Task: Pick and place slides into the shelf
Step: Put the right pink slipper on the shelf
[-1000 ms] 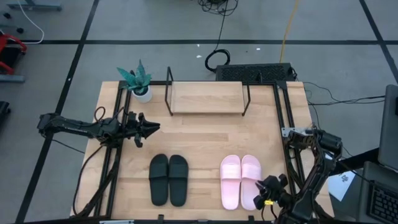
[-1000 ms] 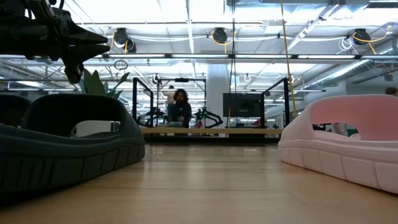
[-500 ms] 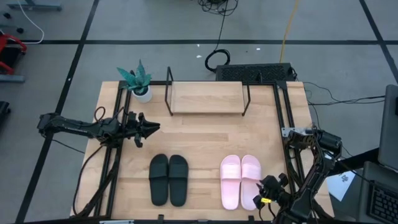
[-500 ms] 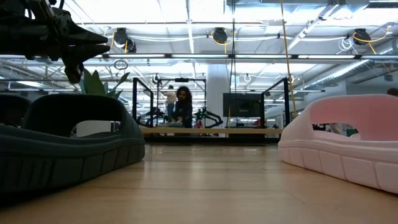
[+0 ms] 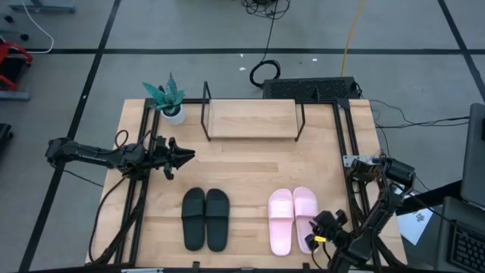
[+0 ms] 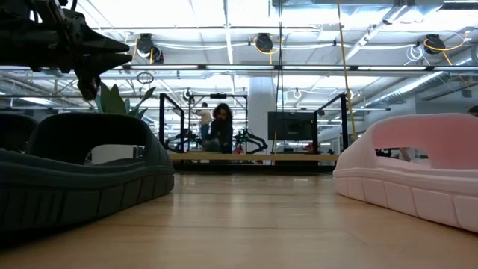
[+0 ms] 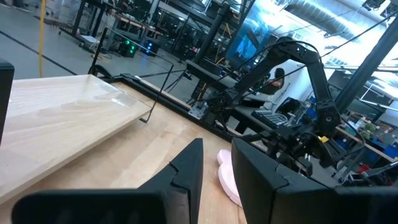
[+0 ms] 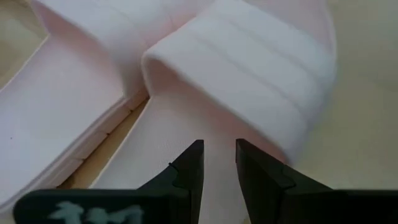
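Right pincer: the right pincer (image 5: 321,230) sits low at the lower right of the high view, at the heel end of the outer pink slide (image 5: 306,218). In its wrist view the two fingers stand a narrow gap apart, nearly together, with the heel of that slide's footbed (image 8: 186,118) beneath them and its wide strap (image 8: 249,68) just ahead. Nothing is between them, and whether the tips touch the footbed I cannot tell.
Left pincer: the left pincer (image 5: 182,155) hangs above the desk at centre left of the high view, pointing toward the middle. Its fingers are also close together, a slim gap only, and hold nothing.
Pink pair: both pink slides (image 5: 280,221) lie side by side on the desk (image 5: 250,163), lower right of centre, toes toward the shelf.
Black pair: the black slides (image 5: 205,218) lie side by side, lower left of centre, well apart from either pincer.
Shelf: the shelf (image 5: 252,119) stands at the upper middle of the high view, its board bare.
Plant: a small potted plant (image 5: 166,98) stands just left of the shelf.
Progress: nothing is placed yet, by my reading; all four slides remain to be moved, and the outer pink one looks like the first target.
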{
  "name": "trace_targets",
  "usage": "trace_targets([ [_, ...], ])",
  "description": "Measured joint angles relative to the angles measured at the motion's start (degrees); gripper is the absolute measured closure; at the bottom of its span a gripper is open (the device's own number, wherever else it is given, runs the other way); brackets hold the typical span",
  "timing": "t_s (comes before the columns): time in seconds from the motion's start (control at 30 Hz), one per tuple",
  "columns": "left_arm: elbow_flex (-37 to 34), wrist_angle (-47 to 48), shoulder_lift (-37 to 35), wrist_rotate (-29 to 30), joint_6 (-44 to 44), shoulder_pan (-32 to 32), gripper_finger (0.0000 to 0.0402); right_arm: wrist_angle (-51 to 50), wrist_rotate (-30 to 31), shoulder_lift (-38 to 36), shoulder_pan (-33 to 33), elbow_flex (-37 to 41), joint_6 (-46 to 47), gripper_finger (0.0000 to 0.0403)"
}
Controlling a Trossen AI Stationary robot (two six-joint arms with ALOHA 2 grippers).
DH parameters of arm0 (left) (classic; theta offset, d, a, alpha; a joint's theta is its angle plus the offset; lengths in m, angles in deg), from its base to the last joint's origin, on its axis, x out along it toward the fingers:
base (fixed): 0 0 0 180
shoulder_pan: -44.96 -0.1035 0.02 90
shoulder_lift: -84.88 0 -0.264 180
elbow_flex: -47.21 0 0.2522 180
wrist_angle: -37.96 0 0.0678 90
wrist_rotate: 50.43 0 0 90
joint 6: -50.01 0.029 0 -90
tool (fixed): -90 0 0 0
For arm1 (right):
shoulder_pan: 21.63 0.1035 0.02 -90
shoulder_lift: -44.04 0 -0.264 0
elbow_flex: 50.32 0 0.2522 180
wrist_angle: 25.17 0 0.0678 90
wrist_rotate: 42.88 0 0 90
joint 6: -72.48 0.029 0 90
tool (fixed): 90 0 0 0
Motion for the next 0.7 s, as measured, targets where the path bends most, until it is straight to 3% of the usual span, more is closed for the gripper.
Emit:
trace_targets([
  [0.3, 0.0, 0.0, 0.02, 0.0, 3.19, 0.0, 0.0314, 2.99, 0.15, -0.23, 0.02, -0.36, -0.5, 0.0316],
  [0.7, 0.0, 0.0, 0.01, 0.0, 3.3, 0.0, 0.0314, -3.71, 0.43, -0.23, -0.16, -0.36, 2.01, 0.0316],
])
